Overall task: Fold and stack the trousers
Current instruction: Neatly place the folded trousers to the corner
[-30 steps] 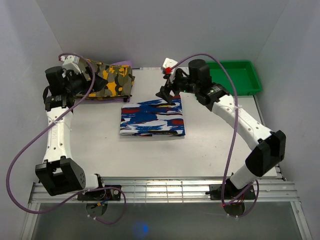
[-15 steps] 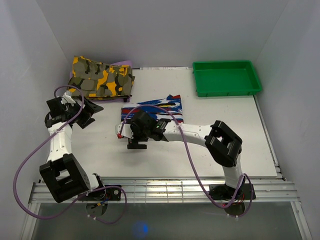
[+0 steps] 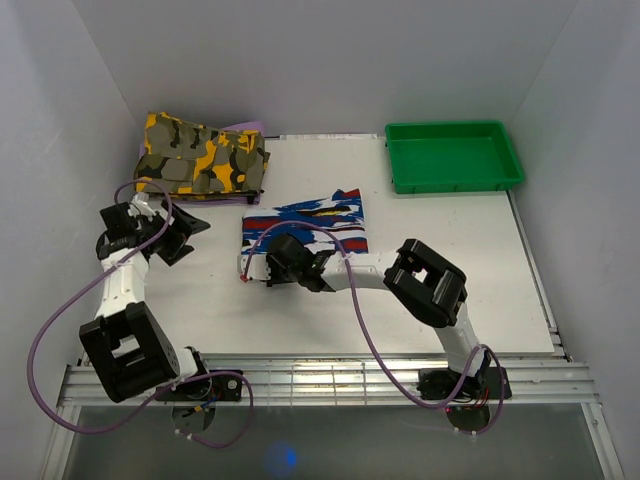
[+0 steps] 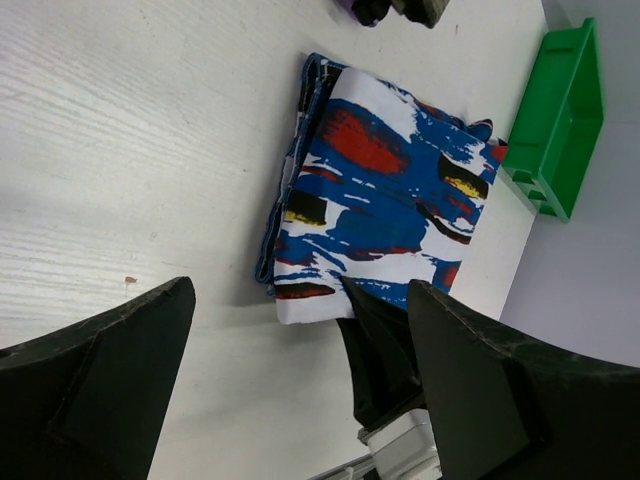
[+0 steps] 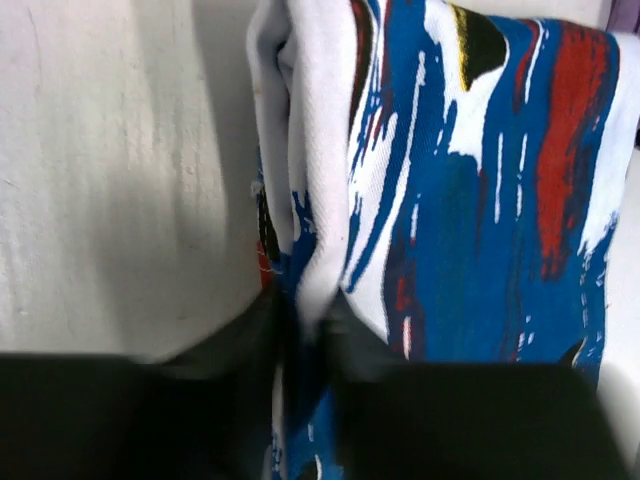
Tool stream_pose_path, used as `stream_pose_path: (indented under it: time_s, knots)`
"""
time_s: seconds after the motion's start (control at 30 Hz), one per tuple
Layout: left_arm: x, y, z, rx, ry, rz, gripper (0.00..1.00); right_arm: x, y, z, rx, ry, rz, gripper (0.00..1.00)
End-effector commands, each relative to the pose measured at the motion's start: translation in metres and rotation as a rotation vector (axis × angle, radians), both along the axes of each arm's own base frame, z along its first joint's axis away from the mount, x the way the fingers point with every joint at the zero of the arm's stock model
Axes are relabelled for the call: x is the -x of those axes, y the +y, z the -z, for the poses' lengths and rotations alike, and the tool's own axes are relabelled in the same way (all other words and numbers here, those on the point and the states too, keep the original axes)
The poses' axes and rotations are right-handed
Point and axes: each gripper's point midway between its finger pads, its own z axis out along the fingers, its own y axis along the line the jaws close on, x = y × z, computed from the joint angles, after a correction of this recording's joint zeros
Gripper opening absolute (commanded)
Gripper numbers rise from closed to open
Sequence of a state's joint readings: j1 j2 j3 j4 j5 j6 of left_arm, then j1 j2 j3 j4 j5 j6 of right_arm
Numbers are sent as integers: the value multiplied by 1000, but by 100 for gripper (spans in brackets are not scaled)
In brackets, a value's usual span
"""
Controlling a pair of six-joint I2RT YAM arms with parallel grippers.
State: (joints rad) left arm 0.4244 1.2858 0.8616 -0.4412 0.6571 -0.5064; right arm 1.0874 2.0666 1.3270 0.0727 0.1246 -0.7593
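While the left arm (image 3: 120, 285) stands folded close to its base at the left side of the table (image 3: 200, 300), forearm rising away from me and wrist turned rightward, I note the left gripper (image 3: 187, 238) with its fingers spread wide and nothing between them. It sits over bare tabletop on the near side of the camouflage garment (image 3: 205, 158), well apart from any cloth. The trousers (image 3: 305, 232) lie folded into a flat rectangle at the middle of the table. The right gripper (image 3: 252, 274) is at their near-left corner. The right arm (image 3: 425, 285) comes up from its base at the right, bends sharply at the elbow and runs its forearm low and leftward along the trousers' near edge. From above, the wrist hides the fingertips, so I cannot read the grip there. The right wrist view settles it: the dark, blurred fingers (image 5: 235, 350) are closed together on a raised ridge of the folded edge, cloth pinched between them. The left wrist view adds the stacked layers along the trousers' side. The top view shows the camouflage garment, at the far left corner. The green tray (image 3: 455, 155) sits at the far right, clear of the trousers.
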Motion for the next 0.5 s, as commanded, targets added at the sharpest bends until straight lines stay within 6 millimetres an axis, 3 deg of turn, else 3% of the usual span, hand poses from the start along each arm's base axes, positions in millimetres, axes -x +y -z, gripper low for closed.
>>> stream_pose_path:
  time_s: [0.0,0.1,0.17,0.23,0.47]
  knots:
    - [13,0,19,-1,60,-5,98,-4,-2,11,-25,41,22,10]
    - [26,-10,38,59,115,-22,98,-10,1,-4,-83,101,58,8]
    - [31,-22,39,127,107,3,98,-15,5,-19,-127,153,74,8]
    - [35,-31,47,191,125,-9,98,-13,18,-38,-195,221,67,8]
    - [27,-50,65,224,155,-14,98,-10,20,-53,-239,327,86,8]
